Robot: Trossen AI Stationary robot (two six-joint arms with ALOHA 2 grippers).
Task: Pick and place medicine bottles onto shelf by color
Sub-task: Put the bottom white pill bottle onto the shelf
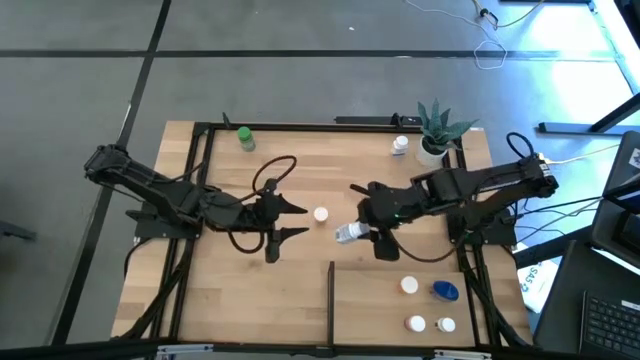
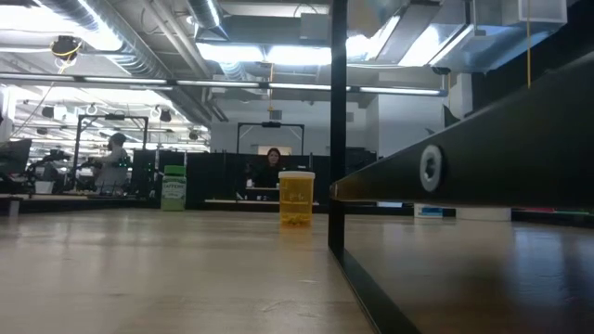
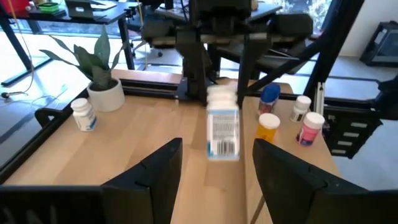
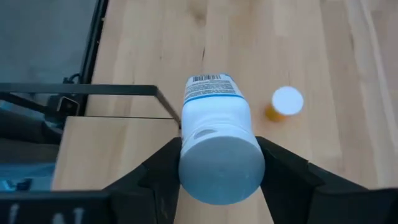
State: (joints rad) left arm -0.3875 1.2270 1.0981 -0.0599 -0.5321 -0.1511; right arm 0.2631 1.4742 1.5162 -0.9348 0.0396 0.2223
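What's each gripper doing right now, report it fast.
Left gripper: open, empty, over the mid-table.
Right gripper: shut on the white bottle, held above the wood.

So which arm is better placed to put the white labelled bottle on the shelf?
The right arm: its hand already grips the white labelled bottle near the light wood shelf. The left hand is open and empty.

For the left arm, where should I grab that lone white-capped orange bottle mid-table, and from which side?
Grip the orange bottle around its body just under the white cap, coming from the left gripper side. It stands upright and apart from other things, and the open fingers already face it. The right gripper holds the white bottle close beyond it, so probably keep the approach short.
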